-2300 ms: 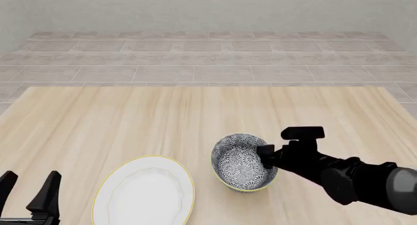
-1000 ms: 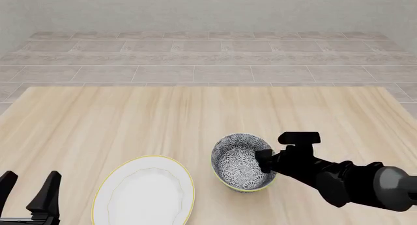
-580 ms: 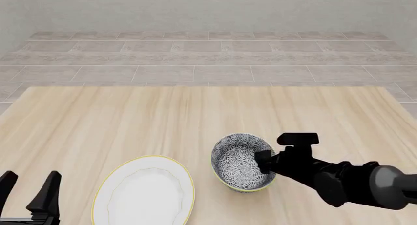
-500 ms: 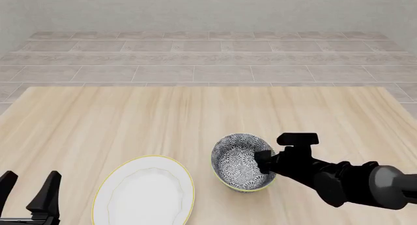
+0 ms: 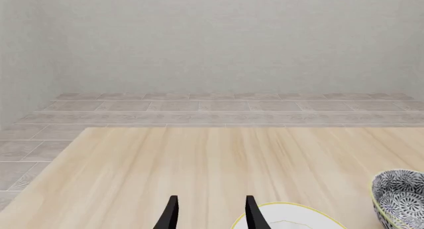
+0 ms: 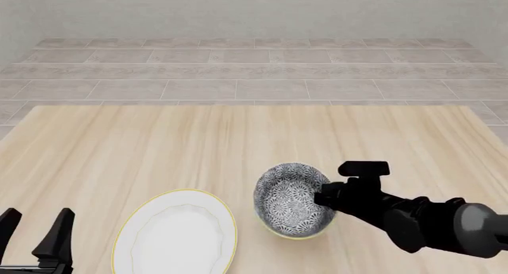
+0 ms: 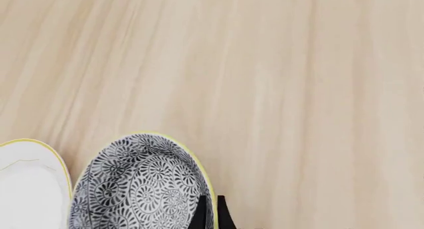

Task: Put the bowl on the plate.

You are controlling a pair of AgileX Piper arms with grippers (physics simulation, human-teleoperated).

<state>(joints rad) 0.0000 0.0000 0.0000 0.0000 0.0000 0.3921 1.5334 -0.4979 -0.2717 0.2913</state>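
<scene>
- Left end effector (image 6: pixel 35 232): near left corner of the table (image 6: pixel 159 143), fingers spread with nothing between them, parked well apart from the work. Risk here judged slight; it lies just left of the plate's near rim and would only interfere if it swung right.
- Plate (image 6: pixel 176 232): white, thin yellow rim, flat on the table at near left-centre, bare on top. Its right rim lies just beside the bowl. Risk: a bowl carried low could catch this rim and shove the plate left, toward the left end effector or off the near edge.
- Bowl (image 6: pixel 292 200): dark grey-and-white floral pattern, yellowish rim, on the table right of the plate, not on it. In the front view it looks tipped, its mouth turned toward the camera. Whether its base has left the table cannot be told.
- Right end effector (image 6: pixel 324 197): reaches in from the near right; fingers pressed nearly together, pinching the bowl's right wall, one inside and one outside, as the right wrist view shows.
- Risk, grip: a pinch on one side of a thin wall leaves the bowl's weight hanging to the left; it may pivot or slip out in transit.
- Risk, placement: letting go while tilted could let it roll or settle half across the plate rim.
- Far half of the table: bare wood; no hazard judged.
</scene>
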